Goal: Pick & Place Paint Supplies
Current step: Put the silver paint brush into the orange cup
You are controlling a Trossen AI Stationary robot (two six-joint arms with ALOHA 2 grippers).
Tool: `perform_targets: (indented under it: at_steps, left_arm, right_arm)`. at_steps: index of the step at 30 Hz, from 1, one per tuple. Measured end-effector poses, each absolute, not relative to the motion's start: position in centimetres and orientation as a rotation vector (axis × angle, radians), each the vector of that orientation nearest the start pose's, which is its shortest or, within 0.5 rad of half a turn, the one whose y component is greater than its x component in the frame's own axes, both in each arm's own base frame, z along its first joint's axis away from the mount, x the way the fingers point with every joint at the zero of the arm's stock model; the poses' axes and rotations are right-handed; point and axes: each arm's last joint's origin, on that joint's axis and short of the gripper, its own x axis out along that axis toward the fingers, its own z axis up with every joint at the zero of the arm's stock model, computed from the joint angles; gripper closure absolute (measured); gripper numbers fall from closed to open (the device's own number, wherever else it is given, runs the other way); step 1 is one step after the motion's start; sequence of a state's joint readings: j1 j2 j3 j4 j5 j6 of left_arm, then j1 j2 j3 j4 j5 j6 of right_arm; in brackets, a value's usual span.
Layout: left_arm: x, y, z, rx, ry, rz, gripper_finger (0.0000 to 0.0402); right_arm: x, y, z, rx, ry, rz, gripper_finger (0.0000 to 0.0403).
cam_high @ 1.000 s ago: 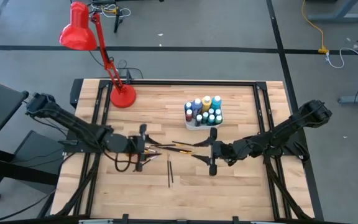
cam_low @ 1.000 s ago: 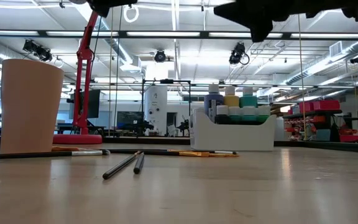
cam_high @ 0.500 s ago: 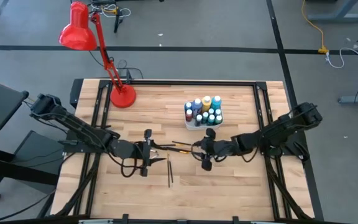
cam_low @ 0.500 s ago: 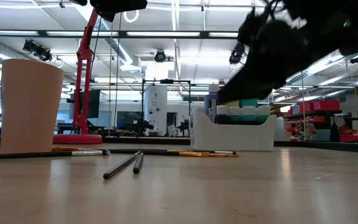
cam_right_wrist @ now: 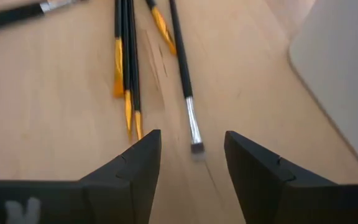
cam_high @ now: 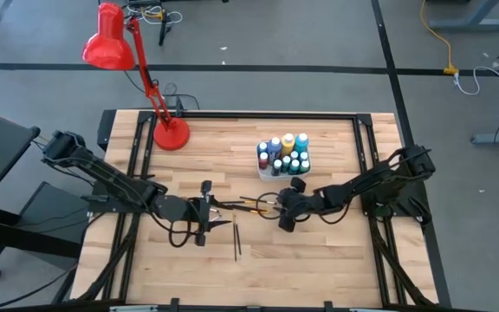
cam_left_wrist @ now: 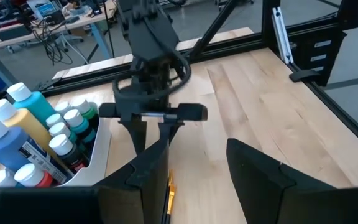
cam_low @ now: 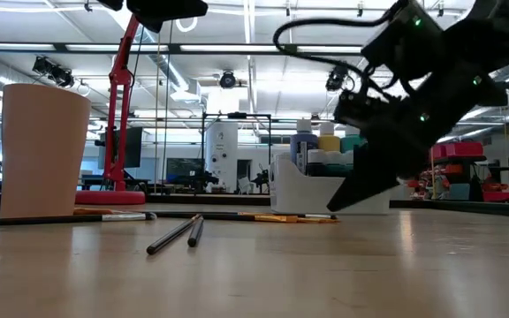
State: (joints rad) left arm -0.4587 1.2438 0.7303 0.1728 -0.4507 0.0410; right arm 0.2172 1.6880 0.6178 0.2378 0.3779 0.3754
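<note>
Several thin dark paintbrushes (cam_high: 248,204) with yellow bands lie flat on the wooden table between my two grippers. Two more brushes (cam_high: 236,239) lie nearer the front edge. Paint bottles (cam_high: 286,152) stand in a white tray (cam_high: 271,174) at the far middle. My right gripper (cam_right_wrist: 191,155) is open and slants down just over the table. The bristle end of one dark brush (cam_right_wrist: 194,134) lies just ahead of the gap between its fingers. My left gripper (cam_left_wrist: 197,168) hangs open above the brushes' other end, with nothing between its fingers.
A red desk lamp (cam_high: 170,134) stands at the far left. A tan cup (cam_low: 42,150) stands at the left in the low view. The tray wall (cam_right_wrist: 340,74) is close beside my right gripper. Bare wood stretches toward the near edge.
My right gripper has come down from well above the table to just over it. It has moved up to the brushes' bristle ends, and tipped nose-down. My left gripper has shifted a little toward the brushes. The brushes have not moved.
</note>
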Motion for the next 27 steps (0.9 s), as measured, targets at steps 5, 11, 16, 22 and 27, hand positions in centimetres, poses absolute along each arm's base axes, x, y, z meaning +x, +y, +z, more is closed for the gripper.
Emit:
perform_targets:
  at_steps: [5,11,16,22,27]
  left_arm:
    - [24.5,-10.7,25.4,0.19,0.306,-0.014,0.023]
    - [24.5,-10.7,25.4,0.191,0.306,-0.014,0.023]
    - [24.5,-10.7,25.4,0.193,0.307,-0.015,0.023]
    - [24.5,-10.7,25.4,0.192,0.307,-0.014,0.023]
    - [24.5,-10.7,25.4,0.192,0.307,-0.014,0.023]
  right_arm:
    - [28.3,4.7,9.7,0.098,0.782,-0.318,0.0222]
    - [28.4,4.5,9.4,0.089,0.794,-0.314,0.0256]
    - [28.3,4.5,9.3,0.074,0.803,-0.304,0.0337]
    - [28.3,4.5,9.6,0.043,0.804,-0.285,0.0391]
    - [28.2,5.0,11.1,-0.023,0.815,-0.225,0.0398]
